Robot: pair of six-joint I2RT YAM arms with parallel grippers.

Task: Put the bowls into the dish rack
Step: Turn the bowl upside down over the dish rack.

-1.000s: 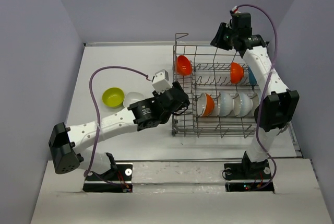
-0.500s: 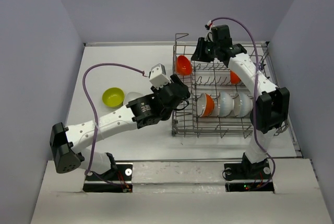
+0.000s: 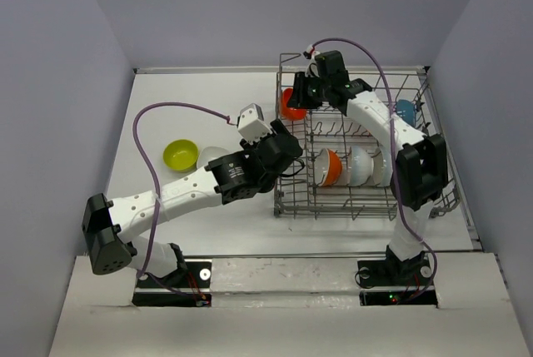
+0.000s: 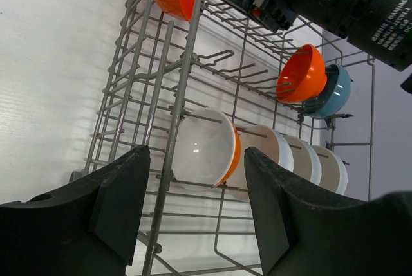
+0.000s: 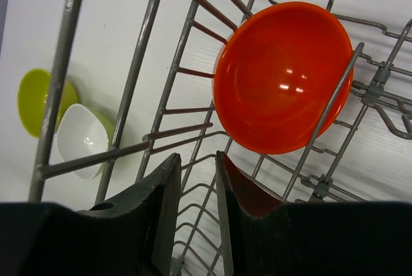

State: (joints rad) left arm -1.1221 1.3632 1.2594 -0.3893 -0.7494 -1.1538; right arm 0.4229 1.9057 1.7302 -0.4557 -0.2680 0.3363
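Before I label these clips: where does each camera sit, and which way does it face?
Top external: above, behind the bases, looking down on the dish rack; both arms show.
Left wrist: beside the rack, facing in; open left gripper below.
Right wrist: above the rack corner, facing an orange-red bowl; right gripper below.
Shared: top and right wrist both show the yellow-green bowl.

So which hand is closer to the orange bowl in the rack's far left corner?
The right. The right hand hovers just above that orange bowl; the left hand sits outside the dish rack's left side, nearer the robot.
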